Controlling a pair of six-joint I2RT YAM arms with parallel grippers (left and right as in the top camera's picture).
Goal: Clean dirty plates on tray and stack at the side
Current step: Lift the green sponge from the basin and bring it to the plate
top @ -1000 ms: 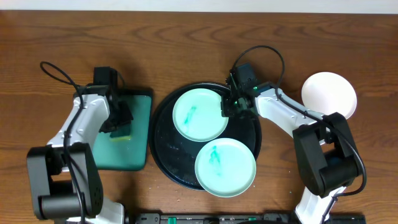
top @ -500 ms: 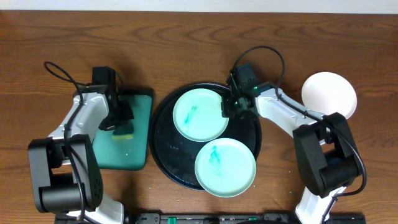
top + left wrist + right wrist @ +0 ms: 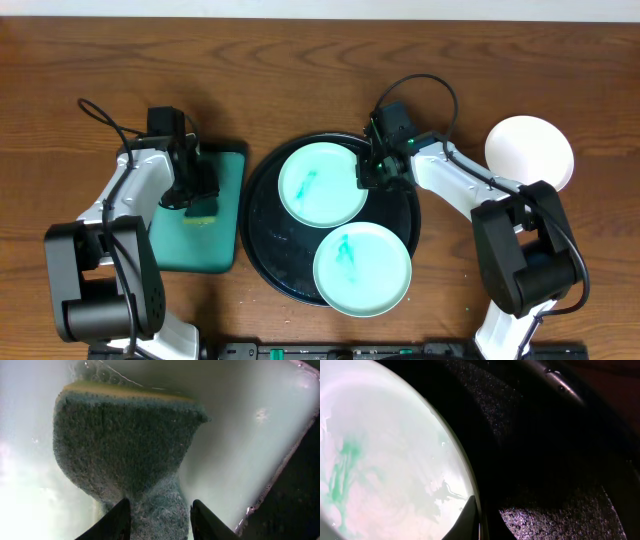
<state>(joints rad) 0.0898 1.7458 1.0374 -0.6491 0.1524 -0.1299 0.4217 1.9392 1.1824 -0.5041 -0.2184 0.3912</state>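
Nearest us, a round mint plate (image 3: pixel 362 268) (teal-smeared) lies at the rim of the glossy black tray (image 3: pixel 265 228). Our left end effector (image 3: pixel 159 522) pinches a porous sponge (image 3: pixel 125 445); farther, our right end effector (image 3: pixel 366 177), pressed together, meets the edge of the second mint plate (image 3: pixel 322 184).

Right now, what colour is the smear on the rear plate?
Teal-green; the smear shows best in the right wrist view.
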